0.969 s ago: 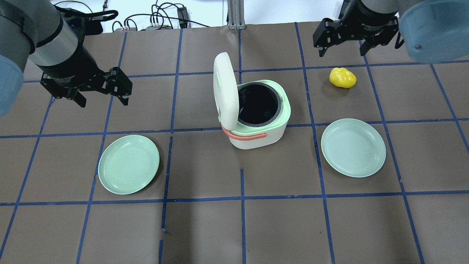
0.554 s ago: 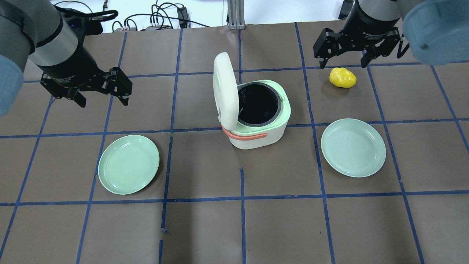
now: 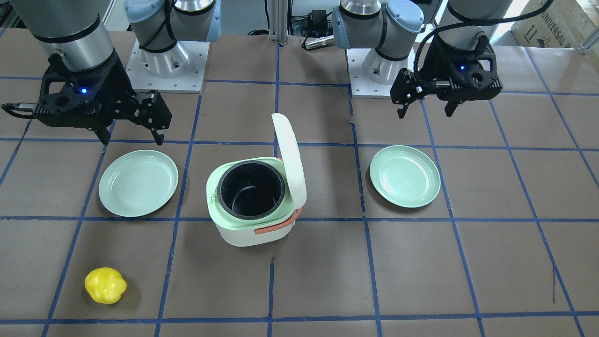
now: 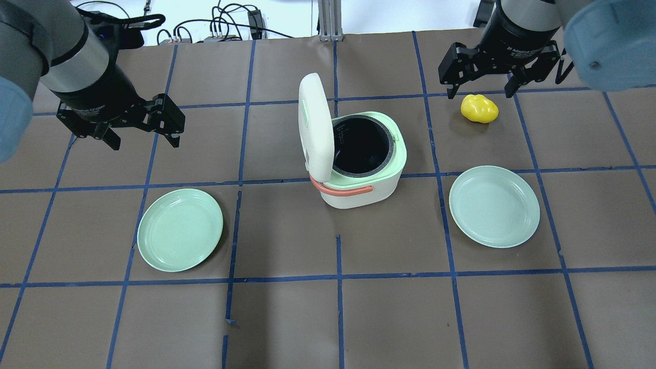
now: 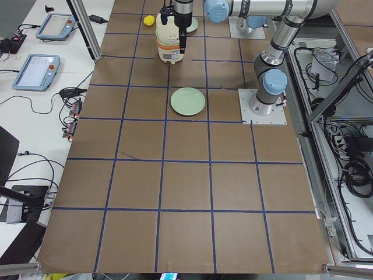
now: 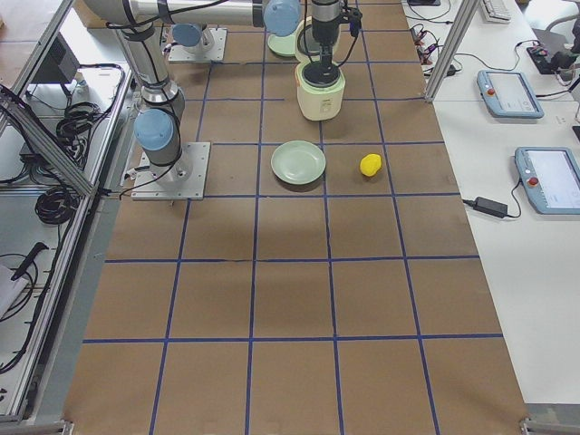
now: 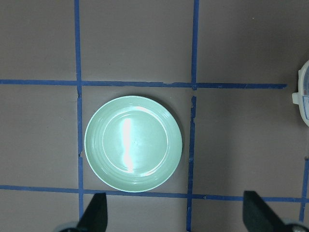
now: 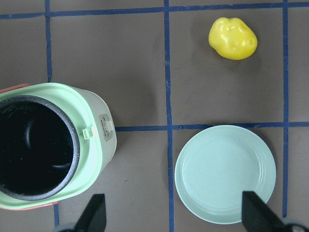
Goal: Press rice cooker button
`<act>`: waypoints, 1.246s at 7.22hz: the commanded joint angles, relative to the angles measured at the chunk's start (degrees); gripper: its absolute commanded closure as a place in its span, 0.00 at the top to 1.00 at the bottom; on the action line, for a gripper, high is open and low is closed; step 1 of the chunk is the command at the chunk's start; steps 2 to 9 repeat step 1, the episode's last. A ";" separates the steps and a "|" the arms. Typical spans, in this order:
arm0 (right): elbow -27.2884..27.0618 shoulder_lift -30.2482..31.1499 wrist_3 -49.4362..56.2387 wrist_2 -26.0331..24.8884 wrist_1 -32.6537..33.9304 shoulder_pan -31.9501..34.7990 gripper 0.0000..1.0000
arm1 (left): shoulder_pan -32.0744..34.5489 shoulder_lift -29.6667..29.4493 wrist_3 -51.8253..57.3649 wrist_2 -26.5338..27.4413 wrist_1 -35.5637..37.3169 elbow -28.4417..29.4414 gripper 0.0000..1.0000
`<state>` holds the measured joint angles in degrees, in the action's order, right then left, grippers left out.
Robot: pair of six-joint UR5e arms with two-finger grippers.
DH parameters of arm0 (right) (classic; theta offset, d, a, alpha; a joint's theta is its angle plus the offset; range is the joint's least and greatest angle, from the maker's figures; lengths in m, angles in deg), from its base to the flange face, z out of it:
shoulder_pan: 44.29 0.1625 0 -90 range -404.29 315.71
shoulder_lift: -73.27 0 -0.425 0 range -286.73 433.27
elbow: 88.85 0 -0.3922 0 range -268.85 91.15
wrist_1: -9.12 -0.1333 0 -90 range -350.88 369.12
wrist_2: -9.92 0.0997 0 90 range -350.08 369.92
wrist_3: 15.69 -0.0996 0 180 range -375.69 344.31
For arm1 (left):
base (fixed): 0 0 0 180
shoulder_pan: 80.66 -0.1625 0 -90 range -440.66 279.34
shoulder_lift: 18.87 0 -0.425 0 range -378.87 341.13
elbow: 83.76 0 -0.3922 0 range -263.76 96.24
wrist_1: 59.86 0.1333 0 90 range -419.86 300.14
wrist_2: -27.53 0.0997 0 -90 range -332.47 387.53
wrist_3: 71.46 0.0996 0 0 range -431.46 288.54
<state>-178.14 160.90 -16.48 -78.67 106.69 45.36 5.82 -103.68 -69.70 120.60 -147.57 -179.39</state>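
Note:
The white and pale green rice cooker (image 4: pixel 366 192) stands mid-table with its lid (image 4: pixel 315 128) raised upright and the black inner pot (image 4: pixel 361 146) bare. A small latch tab (image 8: pixel 87 133) sits on its green rim; no other button shows. My left gripper (image 4: pixel 143 141) is open and empty, hovering far left of the cooker, above a green plate (image 7: pixel 133 143). My right gripper (image 4: pixel 479 92) is open and empty, hovering at the far right, on the near side of a yellow pepper-like object (image 4: pixel 479 108). Both are well apart from the cooker.
A second pale green plate (image 4: pixel 494 206) lies right of the cooker, and the first plate (image 4: pixel 179 229) lies front left. The brown table (image 4: pixel 389 307) carries a blue tape grid. Cables lie beyond its far edge (image 4: pixel 230 25).
My right gripper has moved a little away from the yellow object and now hangs high above the table. The left gripper and the cooker have not moved.

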 commanded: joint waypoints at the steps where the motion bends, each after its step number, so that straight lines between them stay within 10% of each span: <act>1: 0.00 -0.09 0.00 0.00 -0.01 0.09 1.00 | 0.00 0.00 0.00 0.00 0.00 0.00 1.00; 9: 0.00 -0.09 0.00 0.00 -0.01 0.09 1.00 | 0.00 0.00 0.00 0.00 0.00 0.00 1.00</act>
